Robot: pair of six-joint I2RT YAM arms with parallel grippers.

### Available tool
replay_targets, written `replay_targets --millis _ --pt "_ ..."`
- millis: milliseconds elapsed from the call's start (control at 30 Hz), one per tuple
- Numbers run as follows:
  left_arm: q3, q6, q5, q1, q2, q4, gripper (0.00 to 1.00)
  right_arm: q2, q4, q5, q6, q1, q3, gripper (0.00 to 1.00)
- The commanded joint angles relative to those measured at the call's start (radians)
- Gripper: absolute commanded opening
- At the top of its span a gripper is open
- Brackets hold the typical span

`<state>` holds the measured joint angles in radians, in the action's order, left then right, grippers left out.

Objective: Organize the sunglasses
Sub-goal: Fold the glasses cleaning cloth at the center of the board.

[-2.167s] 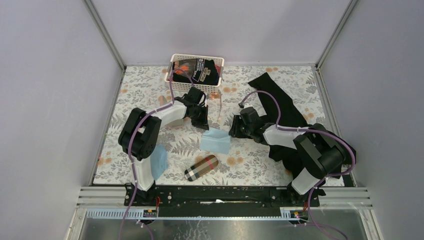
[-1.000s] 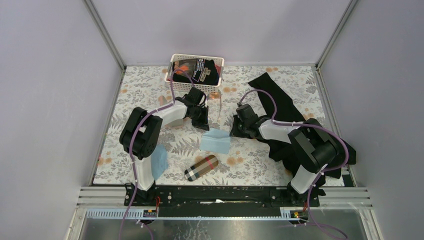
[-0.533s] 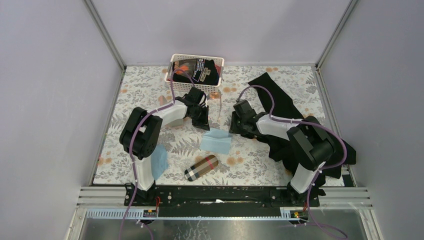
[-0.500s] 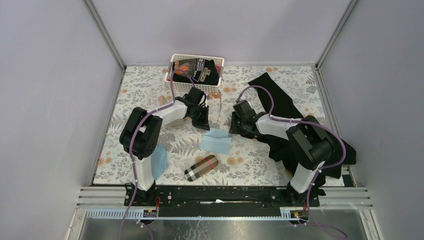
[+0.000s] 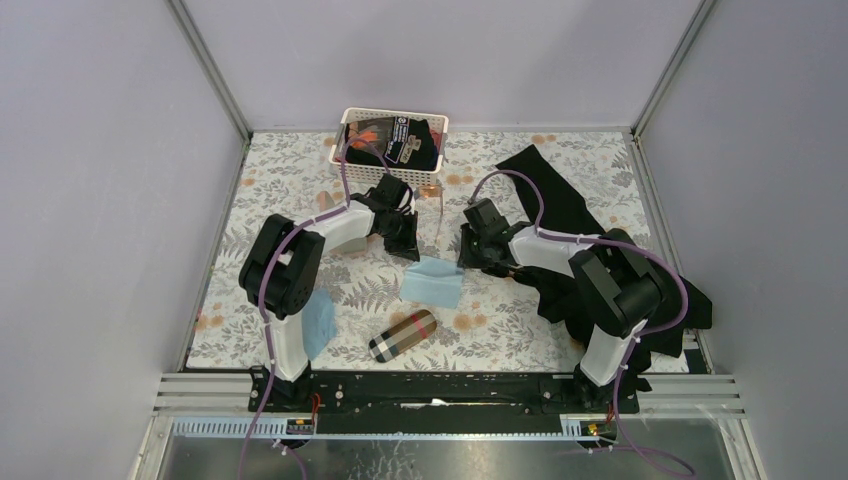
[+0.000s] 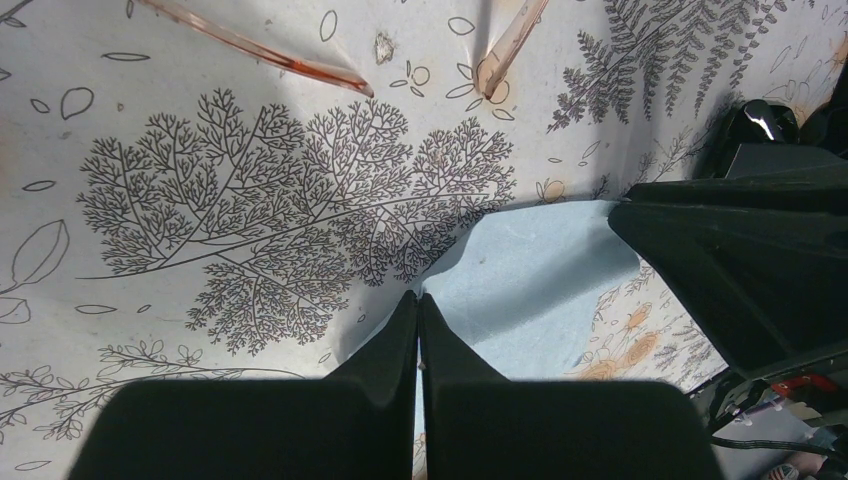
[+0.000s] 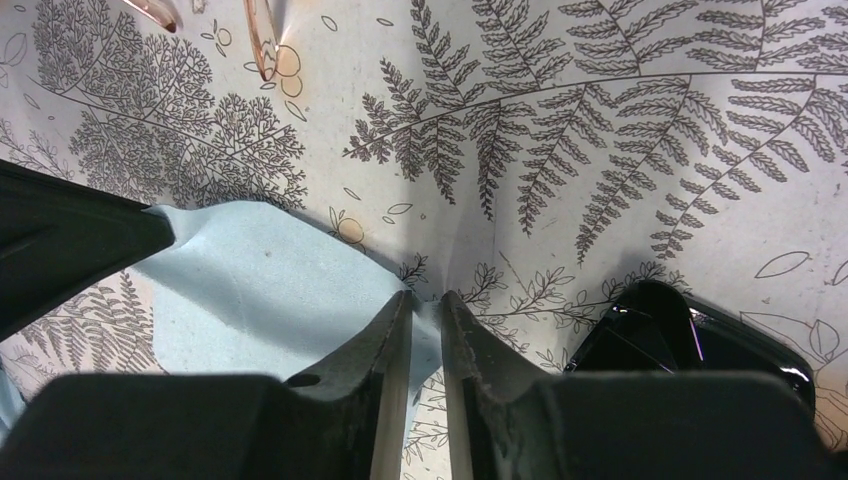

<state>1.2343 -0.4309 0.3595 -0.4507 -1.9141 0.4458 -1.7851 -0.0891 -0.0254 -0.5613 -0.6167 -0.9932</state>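
Left pincer [image 6: 417, 300]: pinching the light-blue cloth [image 6: 530, 280] at its edge.
Right pincer [image 7: 425, 300]: pinching the same cloth.
Pink sunglasses [image 6: 290, 63]: on bench [image 6: 200, 200], just beyond both pincers.
Dark sunglasses [image 7: 655, 325]: beside right pincer.

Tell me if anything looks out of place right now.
Yes. The left claw and right claw both pinch one blue cloth, while the pink-tinted sunglasses lie ungripped beyond it. A black cloth sprawls crumpled along the right side.

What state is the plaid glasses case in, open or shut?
Shut: the plaid glasses case lies as one closed oblong, no lid raised.
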Motion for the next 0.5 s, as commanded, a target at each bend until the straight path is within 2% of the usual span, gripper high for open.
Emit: replay_targets --millis 0,200,467 --pt "0.031 0.015 0.010 0.003 -0.004 -0.001 0.00 -0.029 -0.078 0.013 0.024 -0.017 -0.016 0.21" --pt "0.049 0.021 0.010 0.004 -0.005 0.013 0.00 -0.023 -0.090 0.037 0.041 -0.017 -0.046 0.00" --pt "0.044 0.020 0.015 0.004 0.035 0.021 0.00 0.056 -0.054 0.030 0.075 -0.018 -0.028 0.00"
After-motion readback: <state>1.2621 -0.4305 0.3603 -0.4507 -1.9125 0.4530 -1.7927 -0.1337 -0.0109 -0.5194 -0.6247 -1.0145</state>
